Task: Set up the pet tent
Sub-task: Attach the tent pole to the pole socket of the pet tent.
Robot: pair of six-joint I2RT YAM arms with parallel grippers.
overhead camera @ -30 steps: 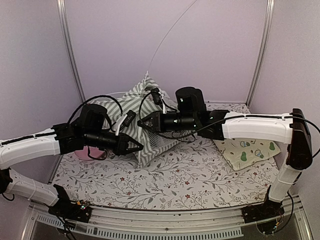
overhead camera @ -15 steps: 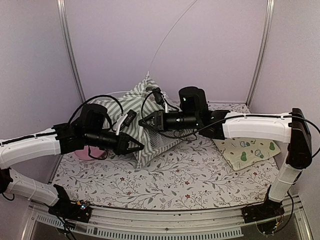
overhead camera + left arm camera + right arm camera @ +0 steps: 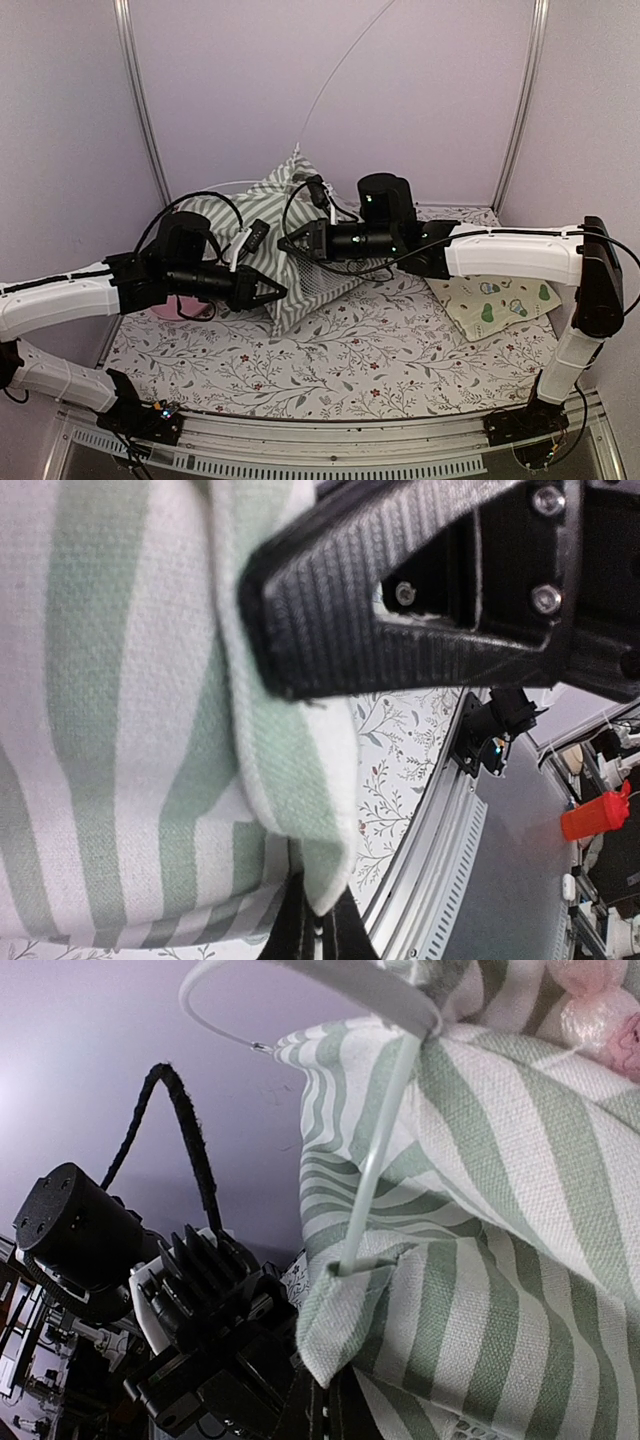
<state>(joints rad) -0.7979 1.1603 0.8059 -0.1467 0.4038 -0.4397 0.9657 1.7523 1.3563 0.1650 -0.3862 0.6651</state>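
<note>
Pet tent (image 3: pixel 272 198), a slumped striped heap, lies just left of centre toward the back of the floral worktop (image 3: pixel 380 352). Left gripper (image 3: pixel 281 293): jaws closed tight, pinching a fabric edge on the tent's near side. Right gripper (image 3: pixel 287 245): jaws closed tight on a striped corner of the tent, just beside a thin white pole (image 3: pixel 375 1175).

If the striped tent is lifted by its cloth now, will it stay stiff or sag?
Probably sag: the tent lies crumpled and folds where the left gripper pinches its edge. It looks light, thin cloth and mesh on thin poles. The white pole curves, so it likely flexes and springs.
</note>
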